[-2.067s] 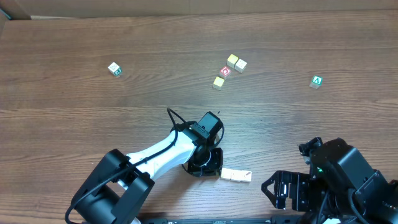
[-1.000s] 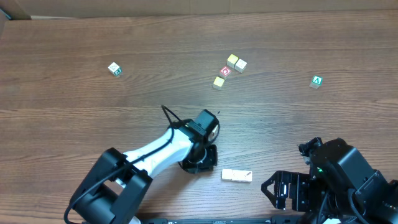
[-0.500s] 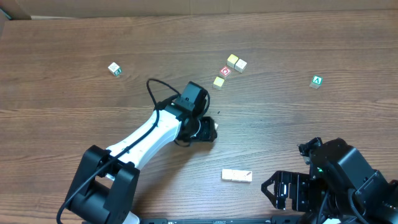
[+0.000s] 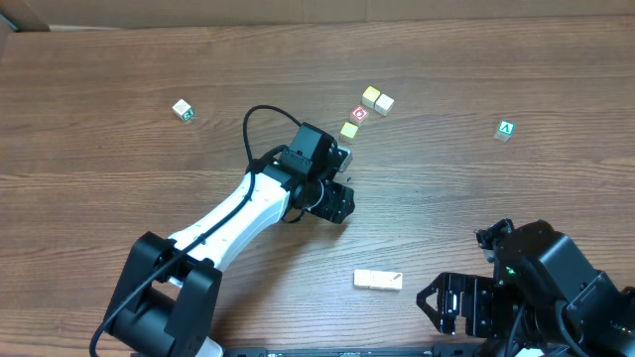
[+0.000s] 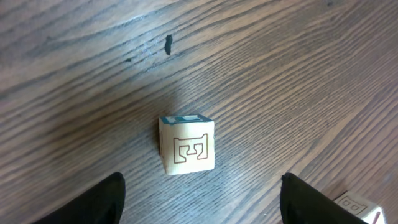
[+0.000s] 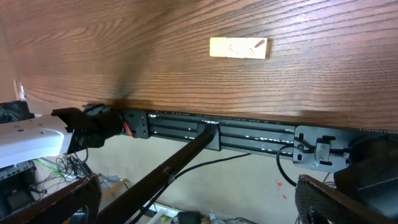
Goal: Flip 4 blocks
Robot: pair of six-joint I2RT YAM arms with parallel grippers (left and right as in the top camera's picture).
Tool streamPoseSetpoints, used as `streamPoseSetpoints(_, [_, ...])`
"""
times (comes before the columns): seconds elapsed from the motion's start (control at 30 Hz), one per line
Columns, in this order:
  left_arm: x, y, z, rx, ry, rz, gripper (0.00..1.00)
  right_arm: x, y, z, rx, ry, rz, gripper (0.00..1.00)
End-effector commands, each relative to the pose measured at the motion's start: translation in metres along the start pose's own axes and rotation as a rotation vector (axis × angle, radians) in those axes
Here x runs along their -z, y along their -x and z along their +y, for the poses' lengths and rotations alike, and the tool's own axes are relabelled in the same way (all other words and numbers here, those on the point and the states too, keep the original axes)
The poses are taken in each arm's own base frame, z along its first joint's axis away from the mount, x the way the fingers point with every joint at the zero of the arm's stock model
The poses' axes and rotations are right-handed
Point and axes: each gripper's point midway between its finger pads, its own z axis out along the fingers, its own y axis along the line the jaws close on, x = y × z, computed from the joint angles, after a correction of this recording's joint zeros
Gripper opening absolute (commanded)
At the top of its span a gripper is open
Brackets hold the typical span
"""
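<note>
The dark wood-grain table (image 4: pixel 119 69) looks smooth, so the small pale wooden cube with a brown line print (image 5: pixel 186 147) could skid or tip back if a finger clips it off-centre. A second pale cube (image 5: pixel 359 206) just beside the right finger risks a bump. The left arm stretches toward mid-table, and the left pincer (image 5: pixel 204 194) hangs fingers apart with the cube lying free between them. The right pincer (image 6: pixel 199 202) rests wide apart at the near right edge.

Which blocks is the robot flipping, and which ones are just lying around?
Job: row of pale blocks; single pale block by the left gripper.
Lying about: green-letter block; red-circle block; yellow blocks beside it; white block far left.
</note>
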Motion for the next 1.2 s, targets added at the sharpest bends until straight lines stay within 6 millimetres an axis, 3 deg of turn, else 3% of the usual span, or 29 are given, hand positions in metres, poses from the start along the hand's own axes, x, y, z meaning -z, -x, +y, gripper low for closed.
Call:
streamPoseSetpoints(0.0, [-0.004,0.007,0.004,-0.104,0.015,-0.007,0.74,0.006,-0.001,0.006,0.007,0.033,-0.008,1.0])
streamPoseSetpoints(0.3, [-0.033,-0.003,0.009,-0.087,-0.009,0.052,0.63,0.007,-0.002,0.008,-0.015,0.042,0.002,1.0])
streamPoseSetpoints(0.47, [-0.031,0.008,0.006,-0.088,-0.014,0.023,0.63,0.007,-0.003,0.008,-0.016,0.043,0.004,1.0])
streamPoseSetpoints(0.6, [-0.027,0.015,0.004,-0.091,-0.018,0.008,0.53,0.007,-0.003,0.008,-0.019,0.043,0.004,1.0])
streamPoseSetpoints(1.17, [-0.032,0.007,0.001,-0.089,-0.021,0.045,0.45,0.007,-0.005,0.01,-0.018,0.054,0.016,1.0])
